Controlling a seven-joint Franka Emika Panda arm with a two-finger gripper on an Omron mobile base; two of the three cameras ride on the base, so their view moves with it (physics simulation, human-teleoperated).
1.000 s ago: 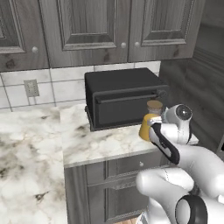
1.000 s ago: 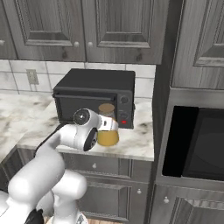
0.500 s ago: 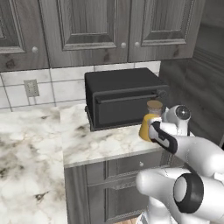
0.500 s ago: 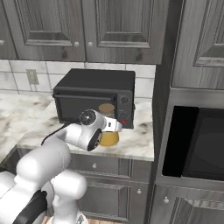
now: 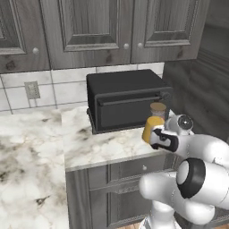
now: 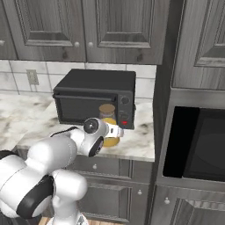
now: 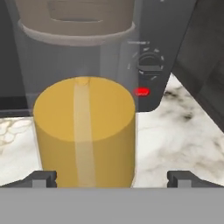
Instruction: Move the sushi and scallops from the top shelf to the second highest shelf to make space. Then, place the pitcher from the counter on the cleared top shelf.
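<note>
Pitcher [image 7: 85, 131] upright, long axis vertical (brown top up), on counter [image 7: 175, 131].

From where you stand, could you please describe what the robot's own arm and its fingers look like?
The arm is made of glossy white, rounded segments with dark charcoal rings at the joints. A round grey cap with a dark centre sits on the wrist, and a white block sits ahead of it. In the hand view the fingers are small, dark grey and blocky, set far apart.
</note>
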